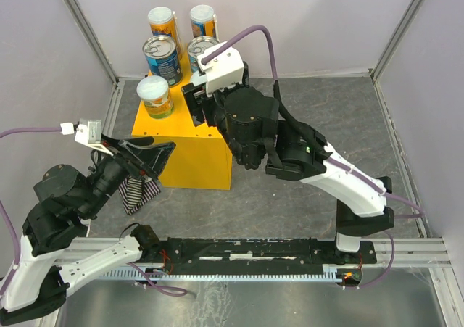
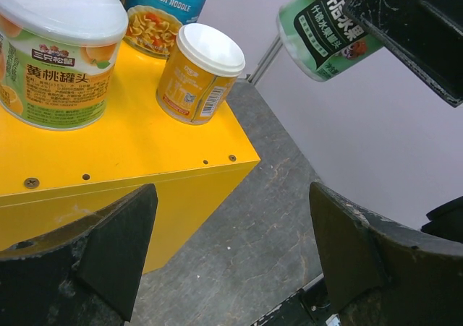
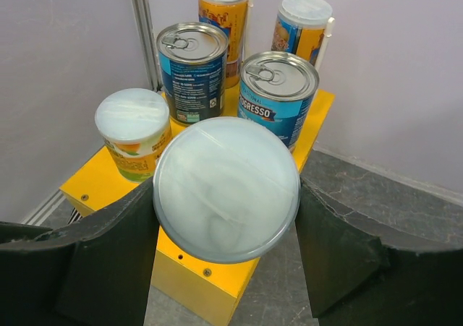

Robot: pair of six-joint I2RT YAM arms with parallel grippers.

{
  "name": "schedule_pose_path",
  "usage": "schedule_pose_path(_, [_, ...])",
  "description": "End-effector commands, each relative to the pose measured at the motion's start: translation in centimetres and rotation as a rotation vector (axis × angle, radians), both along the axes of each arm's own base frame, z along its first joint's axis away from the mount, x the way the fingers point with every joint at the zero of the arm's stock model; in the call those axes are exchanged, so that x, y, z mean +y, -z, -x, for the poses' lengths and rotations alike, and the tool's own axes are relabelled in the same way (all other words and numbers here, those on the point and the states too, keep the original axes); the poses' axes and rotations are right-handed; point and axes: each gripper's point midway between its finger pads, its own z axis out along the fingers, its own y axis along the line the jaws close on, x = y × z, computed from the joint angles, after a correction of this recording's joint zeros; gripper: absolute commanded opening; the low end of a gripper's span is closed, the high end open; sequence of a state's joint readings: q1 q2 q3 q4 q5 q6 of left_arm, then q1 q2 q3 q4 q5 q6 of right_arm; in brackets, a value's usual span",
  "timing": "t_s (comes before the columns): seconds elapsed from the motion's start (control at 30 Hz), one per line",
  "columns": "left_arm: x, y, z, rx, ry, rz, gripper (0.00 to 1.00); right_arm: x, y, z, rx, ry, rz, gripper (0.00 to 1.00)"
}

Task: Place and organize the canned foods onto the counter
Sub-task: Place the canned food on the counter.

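Seventh placement in hand.
Right pincer (image 3: 228,217) grasps green can (image 2: 318,29) over counter (image 1: 192,156); next, lower onto small yellow can beneath, release.

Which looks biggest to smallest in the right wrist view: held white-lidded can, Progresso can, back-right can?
1. Held white-lidded can, nearest the camera.
2. Progresso can.
3. Back-right can, farthest away.
Nearness skews this; true sizes unsure.

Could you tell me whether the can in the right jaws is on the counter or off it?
Off it: the left wrist view shows the can held in the air by the right jaws, clear of the counter.
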State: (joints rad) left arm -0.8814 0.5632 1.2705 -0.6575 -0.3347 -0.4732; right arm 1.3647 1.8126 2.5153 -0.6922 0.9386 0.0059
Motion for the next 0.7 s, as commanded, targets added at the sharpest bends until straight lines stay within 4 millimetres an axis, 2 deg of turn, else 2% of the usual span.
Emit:
schedule_pose_path(0.0, [-0.1, -1.1, 0.2, -0.019, 0.016, 0.008, 0.91, -0.7, -2.7, -0.3, -0.028, -0.004, -0.091, 0.01])
schedule_pose_path(0.63, [-0.9, 0.4, -0.6, -0.023, 0.018, -0.071, 0.91, 0.9, -1.5, -3.8, -0.029, 0.016, -0.102, 0.01])
schedule_pose_path(0.67, [-1.0, 0.5, -0.6, -0.022, 0.019, -0.076, 0.91, 0.5, -2.3, -3.8, -0.036, 0.017, -0.126, 0.01])
